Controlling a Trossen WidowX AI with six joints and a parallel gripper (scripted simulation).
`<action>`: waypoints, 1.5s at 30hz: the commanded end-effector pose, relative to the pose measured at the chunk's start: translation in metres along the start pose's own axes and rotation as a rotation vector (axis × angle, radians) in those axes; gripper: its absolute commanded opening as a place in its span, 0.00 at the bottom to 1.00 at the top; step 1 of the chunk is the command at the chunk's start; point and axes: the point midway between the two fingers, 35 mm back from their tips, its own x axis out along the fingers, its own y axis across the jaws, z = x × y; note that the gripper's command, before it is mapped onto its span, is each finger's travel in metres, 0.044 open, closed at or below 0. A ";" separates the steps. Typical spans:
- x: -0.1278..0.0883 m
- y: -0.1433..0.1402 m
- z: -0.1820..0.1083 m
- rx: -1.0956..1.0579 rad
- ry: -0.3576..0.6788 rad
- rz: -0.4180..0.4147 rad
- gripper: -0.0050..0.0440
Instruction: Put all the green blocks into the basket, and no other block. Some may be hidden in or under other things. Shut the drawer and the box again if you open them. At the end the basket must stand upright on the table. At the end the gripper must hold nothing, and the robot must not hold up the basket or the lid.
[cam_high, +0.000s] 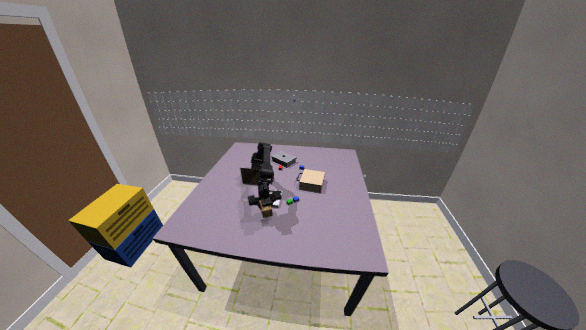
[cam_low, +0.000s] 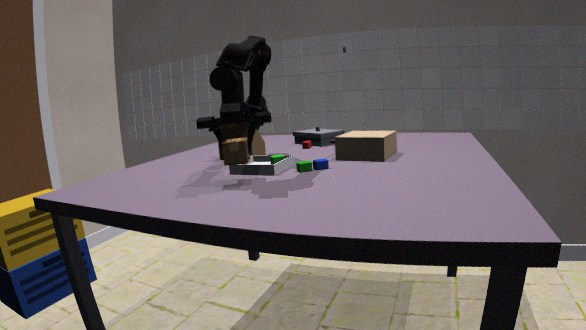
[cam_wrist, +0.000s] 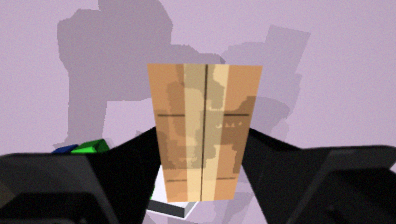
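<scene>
My gripper (cam_high: 266, 204) (cam_low: 235, 144) (cam_wrist: 199, 125) is shut on a brown cardboard box (cam_high: 267, 211) (cam_low: 235, 151) (cam_wrist: 204, 115) and holds it low over the table, just left of a shallow grey tray (cam_low: 252, 169) (cam_wrist: 172, 209). One green block (cam_low: 277, 158) lies in the tray. Another green block (cam_high: 289, 201) (cam_low: 304, 166) (cam_wrist: 92, 146) lies on the table right of the tray, beside a blue block (cam_high: 296, 198) (cam_low: 320, 163) (cam_wrist: 62, 148). The inside of the box is hidden.
A tan drawer cabinet (cam_high: 312, 180) (cam_low: 366, 145) stands to the right. A grey lidded box (cam_high: 284, 158) (cam_low: 318, 135) stands at the back, with a red block (cam_high: 280, 168) (cam_low: 306, 144) and a second blue block (cam_high: 301, 167) near it. A dark brown thing (cam_high: 247, 175) stands by the arm's base.
</scene>
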 end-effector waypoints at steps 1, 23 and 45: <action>0.018 -0.004 -0.005 0.015 0.041 0.006 0.10; 0.018 -0.004 -0.005 0.015 0.041 0.006 0.10; 0.034 -0.004 -0.006 0.015 0.041 0.006 0.10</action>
